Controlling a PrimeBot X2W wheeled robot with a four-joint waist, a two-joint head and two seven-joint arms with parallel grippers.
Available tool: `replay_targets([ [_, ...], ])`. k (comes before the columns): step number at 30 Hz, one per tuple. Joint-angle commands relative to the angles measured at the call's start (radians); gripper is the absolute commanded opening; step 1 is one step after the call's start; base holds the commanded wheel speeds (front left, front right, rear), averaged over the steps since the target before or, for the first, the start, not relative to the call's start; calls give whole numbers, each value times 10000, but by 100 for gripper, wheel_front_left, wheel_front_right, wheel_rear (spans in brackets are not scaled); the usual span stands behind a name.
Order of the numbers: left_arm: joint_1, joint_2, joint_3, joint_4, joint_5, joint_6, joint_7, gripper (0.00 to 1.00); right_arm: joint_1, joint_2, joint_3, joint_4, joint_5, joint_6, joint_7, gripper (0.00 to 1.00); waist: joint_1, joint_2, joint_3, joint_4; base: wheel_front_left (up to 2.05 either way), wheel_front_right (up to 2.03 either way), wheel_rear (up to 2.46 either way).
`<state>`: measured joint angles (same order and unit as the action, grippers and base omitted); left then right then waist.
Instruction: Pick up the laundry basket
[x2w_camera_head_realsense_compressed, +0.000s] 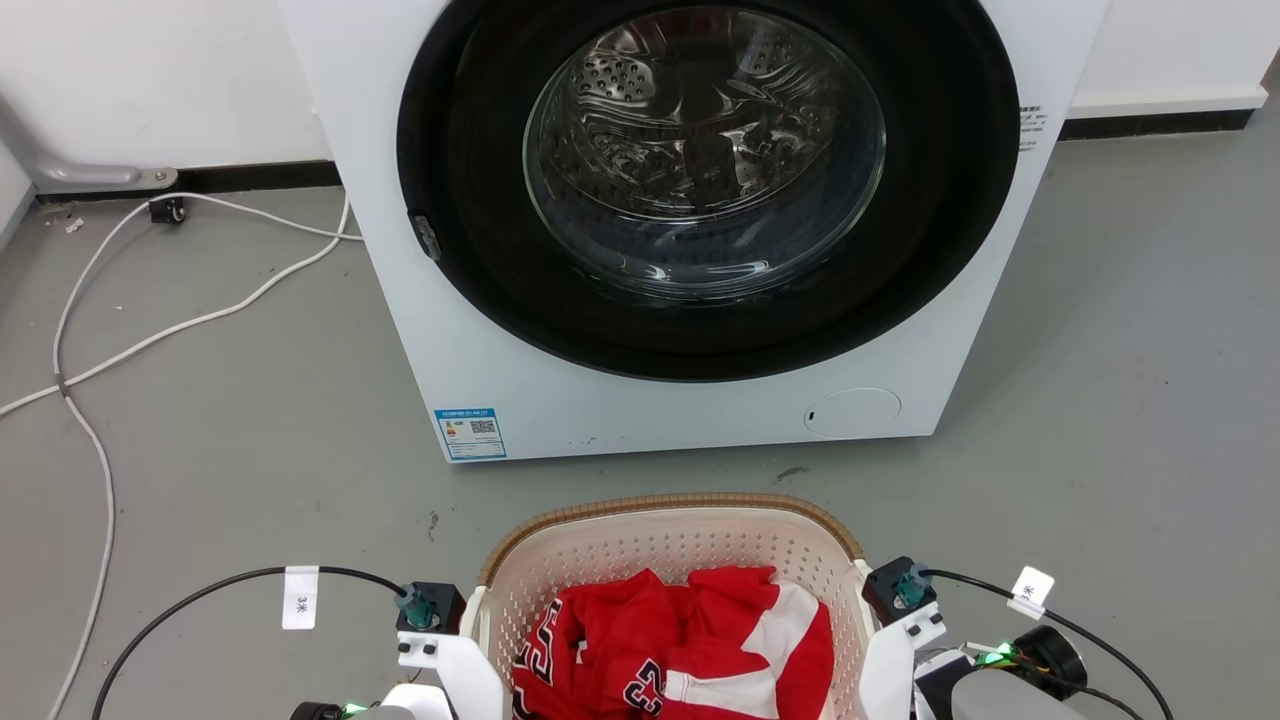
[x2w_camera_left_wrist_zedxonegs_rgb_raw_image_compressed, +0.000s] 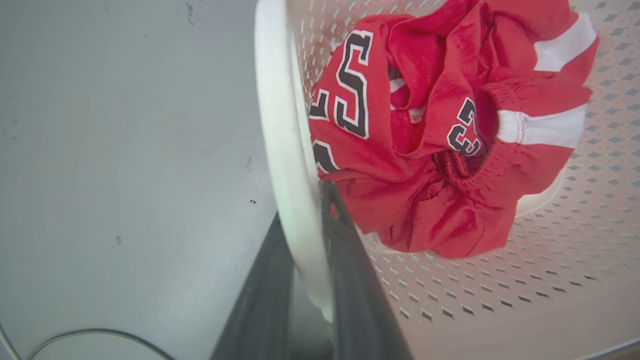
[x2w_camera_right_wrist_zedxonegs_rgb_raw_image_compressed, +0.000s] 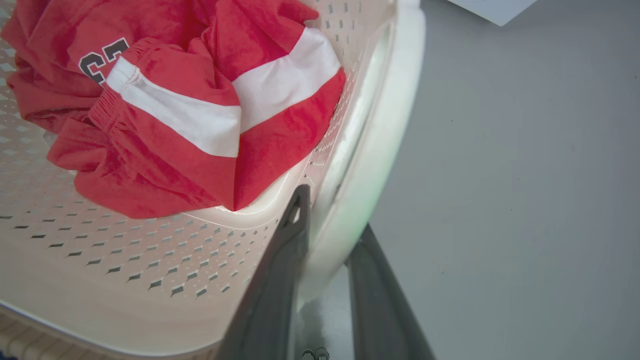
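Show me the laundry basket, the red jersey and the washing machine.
laundry basket (x2w_camera_head_realsense_compressed: 680, 501): head view, brown far rim.
red jersey (x2w_camera_left_wrist_zedxonegs_rgb_raw_image_compressed: 440, 210): left wrist view, crumpled red cloth.
washing machine (x2w_camera_head_realsense_compressed: 640, 415): head view, white front panel below door.

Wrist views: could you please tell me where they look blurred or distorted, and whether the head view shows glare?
Left wrist view: left gripper and nearby basket rim are soft, the rim bowed by the wide lens. Right wrist view: right gripper equally soft, a faint green cast on the rim. Head view: sharp, with bright reflections on the washer glass.
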<state>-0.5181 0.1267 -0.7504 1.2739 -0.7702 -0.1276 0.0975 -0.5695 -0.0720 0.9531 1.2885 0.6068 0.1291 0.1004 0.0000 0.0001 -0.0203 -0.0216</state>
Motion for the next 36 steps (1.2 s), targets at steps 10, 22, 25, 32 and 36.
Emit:
replay_targets([
  [10,-235,28,-239,-18,-203,-40,-124,0,-156,-11,260,-14,199,28,-74,0,0,-1,6,1,0,0,0],
  [22,-298,42,-435,16,-417,-40,-180,0,-220,-38,455,-11,393,28,-78,0,0,-1,38,9,0,0,0],
  [25,-299,44,-487,24,-478,-38,-193,0,-217,-45,488,-11,427,28,-53,0,0,-1,47,13,0,0,0],
  [32,-306,59,-620,39,-619,-40,-225,0,-224,-55,575,-10,511,28,-38,0,0,-1,58,5,0,0,0],
  [36,-316,61,-683,45,-667,-38,-252,0,-225,-63,608,-10,557,28,-34,0,0,-1,64,13,0,0,0],
])
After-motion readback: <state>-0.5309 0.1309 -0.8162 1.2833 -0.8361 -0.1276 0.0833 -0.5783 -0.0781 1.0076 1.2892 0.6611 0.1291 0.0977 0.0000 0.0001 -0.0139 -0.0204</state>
